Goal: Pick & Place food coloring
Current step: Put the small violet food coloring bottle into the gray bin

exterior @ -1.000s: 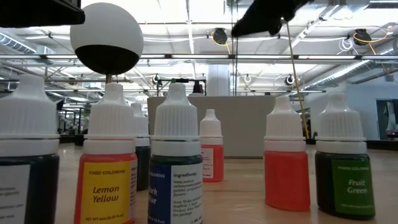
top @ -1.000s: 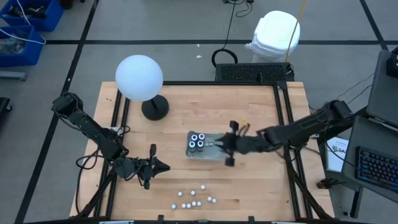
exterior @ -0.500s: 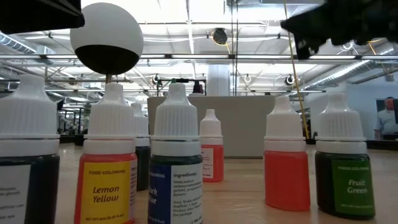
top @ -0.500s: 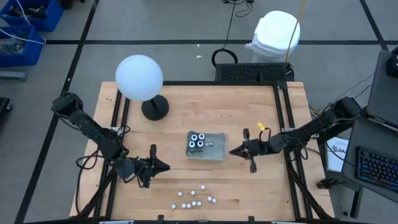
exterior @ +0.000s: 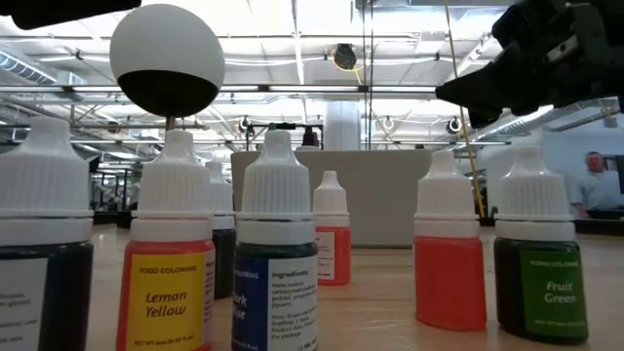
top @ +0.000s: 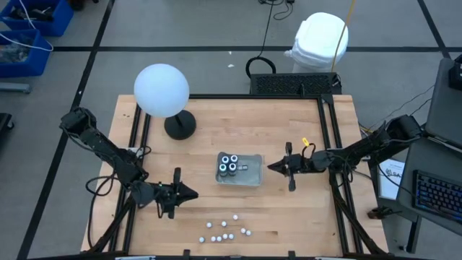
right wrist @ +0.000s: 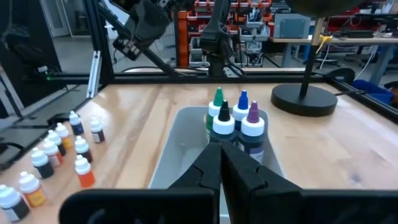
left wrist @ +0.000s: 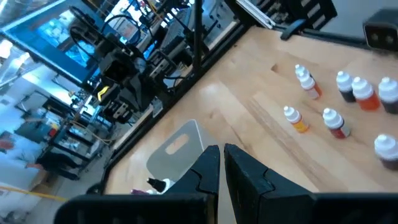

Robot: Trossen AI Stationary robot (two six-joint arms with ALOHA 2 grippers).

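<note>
Near table's front edge, loose food coloring bottles upright, closest to left tool, narrow & empty, w/ right tool shut, empty, beside tray holding four bottles mid-table.

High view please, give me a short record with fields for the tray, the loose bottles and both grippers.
tray: clear plastic tray at the middle of the table, holding four food coloring bottles at its left end
loose bottles: cluster of small white-capped bottles near the table's front edge
right gripper: right gripper shut, empty, just right of the tray
left gripper: left gripper shut, empty, front left of the tray
</note>
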